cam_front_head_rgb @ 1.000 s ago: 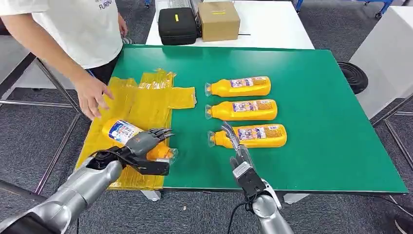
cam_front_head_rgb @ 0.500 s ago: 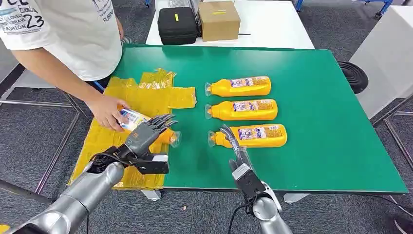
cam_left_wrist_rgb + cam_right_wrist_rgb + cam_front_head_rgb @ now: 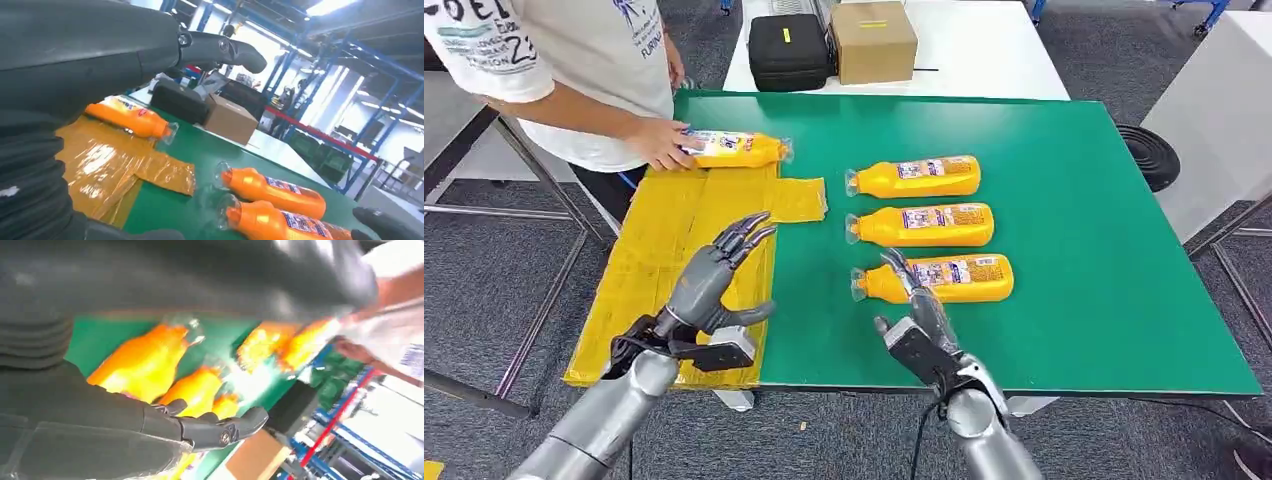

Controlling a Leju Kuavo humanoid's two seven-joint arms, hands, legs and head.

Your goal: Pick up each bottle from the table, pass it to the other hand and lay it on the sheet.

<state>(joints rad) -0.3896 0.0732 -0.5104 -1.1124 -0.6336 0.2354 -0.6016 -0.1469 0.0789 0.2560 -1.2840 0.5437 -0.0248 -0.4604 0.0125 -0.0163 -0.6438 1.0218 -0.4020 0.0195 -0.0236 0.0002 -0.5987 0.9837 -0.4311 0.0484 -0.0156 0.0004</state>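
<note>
Head view: a person's hand (image 3: 661, 143) has carried the orange plastic bottle (image 3: 736, 149) to the crinkled yellow sheet (image 3: 664, 240)'s far edge (both my hands (image 3: 709, 280) (image 3: 917, 318) now empty, fingers spread), so I take the next.

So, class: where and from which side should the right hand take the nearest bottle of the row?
Probably the wide body of the nearest bottle, from above. It lies flat, cap toward the sheet, and the open right hand is beside its wide body, so the fingers can wrap its width.
</note>
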